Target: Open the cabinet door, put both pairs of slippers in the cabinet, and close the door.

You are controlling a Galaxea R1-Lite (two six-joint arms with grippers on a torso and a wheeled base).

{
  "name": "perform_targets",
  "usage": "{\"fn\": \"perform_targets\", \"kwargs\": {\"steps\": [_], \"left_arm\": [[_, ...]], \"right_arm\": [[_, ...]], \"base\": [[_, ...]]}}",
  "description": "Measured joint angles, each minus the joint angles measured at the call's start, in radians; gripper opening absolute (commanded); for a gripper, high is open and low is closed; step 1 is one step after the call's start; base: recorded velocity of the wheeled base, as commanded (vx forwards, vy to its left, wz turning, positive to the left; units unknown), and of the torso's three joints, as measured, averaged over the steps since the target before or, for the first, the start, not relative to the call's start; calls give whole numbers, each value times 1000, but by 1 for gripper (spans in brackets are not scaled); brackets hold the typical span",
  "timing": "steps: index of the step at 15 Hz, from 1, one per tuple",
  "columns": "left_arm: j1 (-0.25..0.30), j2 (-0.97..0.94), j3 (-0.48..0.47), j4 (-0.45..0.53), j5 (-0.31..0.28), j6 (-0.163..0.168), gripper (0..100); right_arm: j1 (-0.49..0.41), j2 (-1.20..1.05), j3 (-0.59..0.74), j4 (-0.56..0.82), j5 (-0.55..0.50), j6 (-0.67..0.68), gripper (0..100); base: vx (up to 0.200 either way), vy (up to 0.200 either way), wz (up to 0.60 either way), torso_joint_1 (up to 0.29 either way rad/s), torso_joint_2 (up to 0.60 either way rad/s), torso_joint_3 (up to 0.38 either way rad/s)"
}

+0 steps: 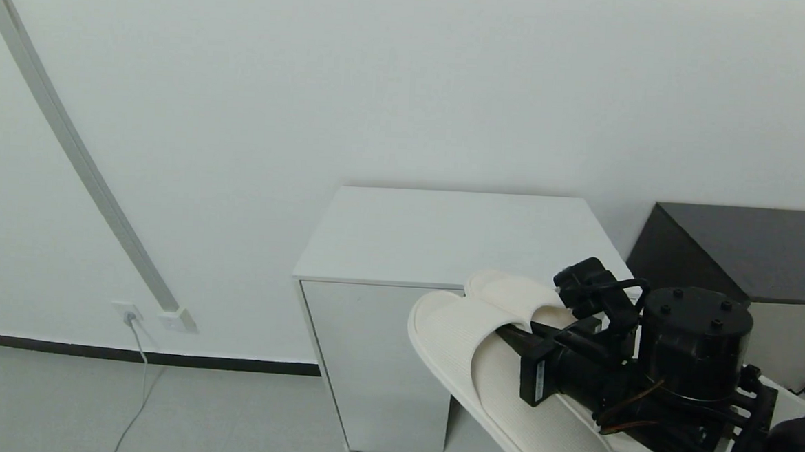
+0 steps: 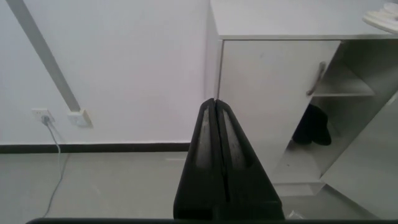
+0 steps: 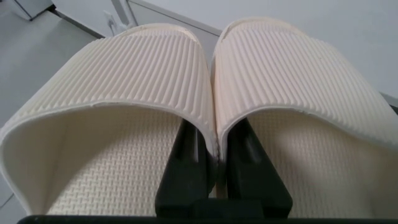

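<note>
My right gripper [image 1: 515,336] is shut on a pair of cream ribbed slippers [image 1: 479,347], pinching their two inner sides together [image 3: 155,81]. The pair hangs in the air in front of the white cabinet [image 1: 443,235], at the height of its upper front edge. The cabinet's left door [image 2: 273,106] with its slim handle [image 2: 317,78] partly covers the front. To the right of that door the inside shows a shelf [image 2: 351,90] and a dark item [image 2: 314,124] below it. My left gripper [image 2: 215,106] is shut on nothing, in front of the cabinet's left edge, about as high as my right gripper.
A dark counter [image 1: 746,251] stands right of the cabinet. A white panel [image 2: 373,168] juts out at the cabinet's right side. On the wall to the left are a slanted grey strip [image 1: 69,140] and a socket with a cable [image 1: 136,336]. Bare grey floor [image 1: 90,409] lies left of the cabinet.
</note>
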Motion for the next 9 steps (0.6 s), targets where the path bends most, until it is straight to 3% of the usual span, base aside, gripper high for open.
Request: {"fn": "perform_targets", "kwargs": {"steps": [4, 9], "left_arm": [[0, 0, 0, 0, 0, -1, 0], [0, 0, 0, 0, 0, -1, 0]], "right_arm": [[-1, -2, 5, -1, 0, 0, 0], [0, -9, 14, -1, 1, 0, 0]], "base": [[0, -200, 0, 2, 0, 1], [0, 0, 0, 0, 0, 0]]}}
